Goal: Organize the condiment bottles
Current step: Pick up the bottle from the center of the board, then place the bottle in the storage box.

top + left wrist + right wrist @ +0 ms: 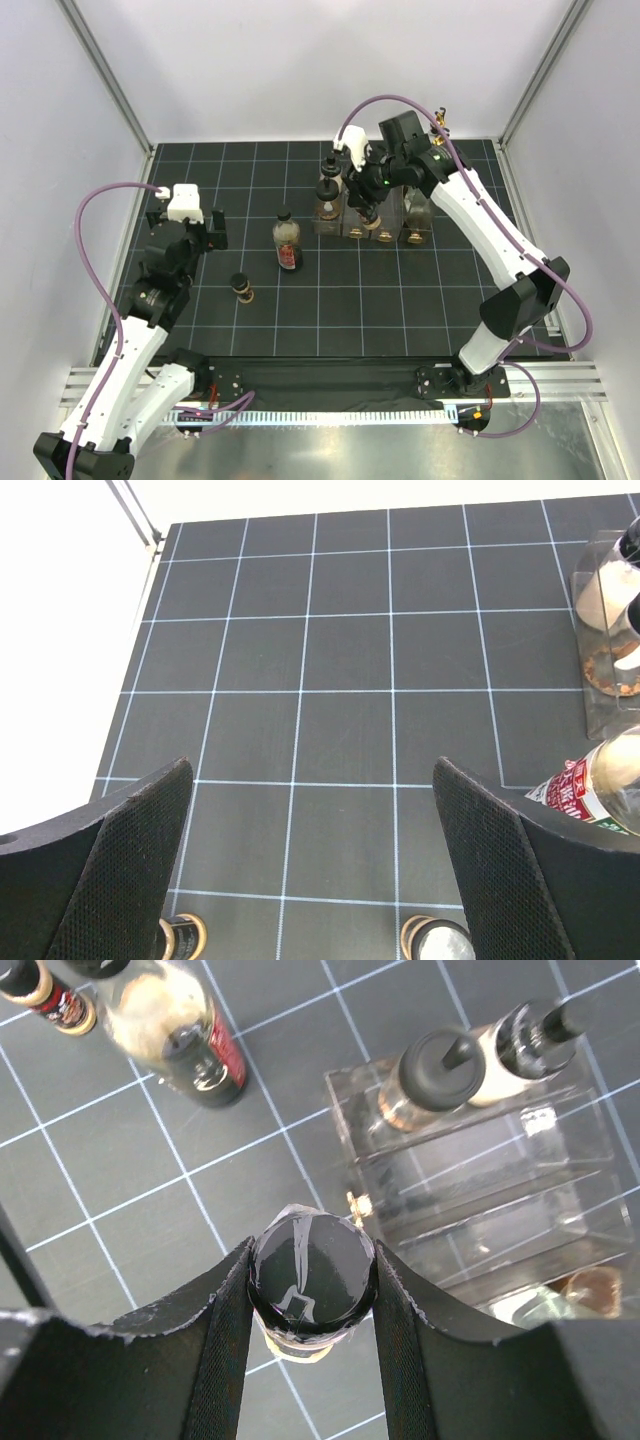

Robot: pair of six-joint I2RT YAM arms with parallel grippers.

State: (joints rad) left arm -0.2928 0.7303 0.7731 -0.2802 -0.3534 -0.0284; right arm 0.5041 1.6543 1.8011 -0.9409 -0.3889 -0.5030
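Observation:
My right gripper is shut on a short bottle with a black cap and holds it at the near front of the clear rack. Two bottles with black pourers stand in the rack's left end. A clear bottle stands at the rack's right end. The red-labelled bottle stands on the mat left of the rack and shows in the left wrist view. A small brown bottle stands further left. My left gripper is open and empty over bare mat.
The black gridded mat ends at white walls left, right and back. A gold spout shows behind the right arm at the back right. White walls enclose the cell.

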